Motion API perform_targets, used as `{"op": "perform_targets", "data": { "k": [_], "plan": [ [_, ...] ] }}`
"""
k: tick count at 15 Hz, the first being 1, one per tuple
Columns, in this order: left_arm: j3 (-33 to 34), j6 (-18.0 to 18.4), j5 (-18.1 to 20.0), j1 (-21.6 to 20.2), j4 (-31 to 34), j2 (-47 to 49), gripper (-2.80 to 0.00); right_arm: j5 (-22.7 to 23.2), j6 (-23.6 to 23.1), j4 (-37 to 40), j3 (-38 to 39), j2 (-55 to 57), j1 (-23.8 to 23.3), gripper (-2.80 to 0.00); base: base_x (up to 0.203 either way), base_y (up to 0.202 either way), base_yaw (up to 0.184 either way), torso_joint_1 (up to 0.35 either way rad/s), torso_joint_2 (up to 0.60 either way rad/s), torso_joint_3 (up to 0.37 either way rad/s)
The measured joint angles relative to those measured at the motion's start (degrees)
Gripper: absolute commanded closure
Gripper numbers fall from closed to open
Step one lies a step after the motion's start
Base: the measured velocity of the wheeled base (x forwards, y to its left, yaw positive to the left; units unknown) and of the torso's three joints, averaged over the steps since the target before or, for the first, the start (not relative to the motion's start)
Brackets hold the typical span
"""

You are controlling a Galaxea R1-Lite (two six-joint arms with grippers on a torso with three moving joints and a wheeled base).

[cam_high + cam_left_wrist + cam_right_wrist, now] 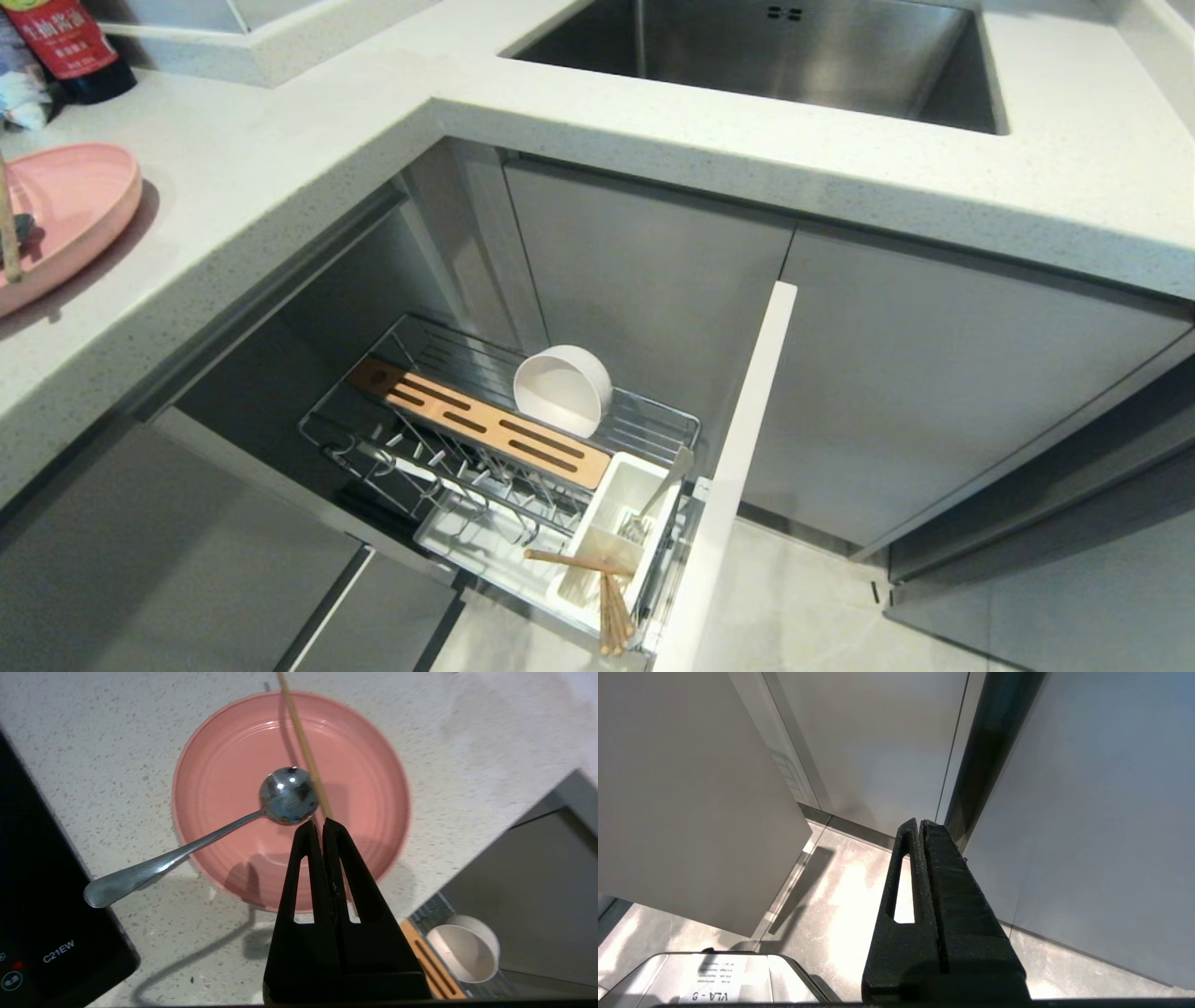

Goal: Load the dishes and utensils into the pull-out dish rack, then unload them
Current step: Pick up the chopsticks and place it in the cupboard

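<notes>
The bowl (pixel 563 390) is racked; a chopstick is clamped in the closed left gripper (pixel 322 822) above the plate (pixel 289 798) and spoon (pixel 196 845), both unloaded.

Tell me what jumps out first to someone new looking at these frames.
The left gripper, shut on a chopstick, hangs over the pink plate on the counter, where a metal spoon lies across the rim. Below, the pull-out dish rack stands open with the white bowl on edge and a chopstick bundle in its utensil box.
</notes>
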State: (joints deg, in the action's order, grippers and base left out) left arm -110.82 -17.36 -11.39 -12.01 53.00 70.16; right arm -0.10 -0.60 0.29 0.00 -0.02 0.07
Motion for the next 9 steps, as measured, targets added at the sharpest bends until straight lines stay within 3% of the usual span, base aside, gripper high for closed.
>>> {"op": "perform_targets", "data": {
  "k": [1,2,9],
  "plan": [
    [-0.2,0.1,-0.5,-0.1,0.6,1.1,0.0,0.0,0.0,0.0,0.0,0.0,0.0,0.0,0.0,0.0,0.0,0.0,0.0,0.0],
    [-0.3,0.3,-0.9,-0.1,1.5,2.1,-2.8,0.0,0.0,0.0,0.0,0.0,0.0,0.0,0.0,0.0,0.0,0.0,0.0,0.0],
    [-0.4,1.5,-1.0,1.0,4.4,6.9,-2.8,0.0,0.0,0.0,0.0,0.0,0.0,0.0,0.0,0.0,0.0,0.0,0.0,0.0]
  ]
}}
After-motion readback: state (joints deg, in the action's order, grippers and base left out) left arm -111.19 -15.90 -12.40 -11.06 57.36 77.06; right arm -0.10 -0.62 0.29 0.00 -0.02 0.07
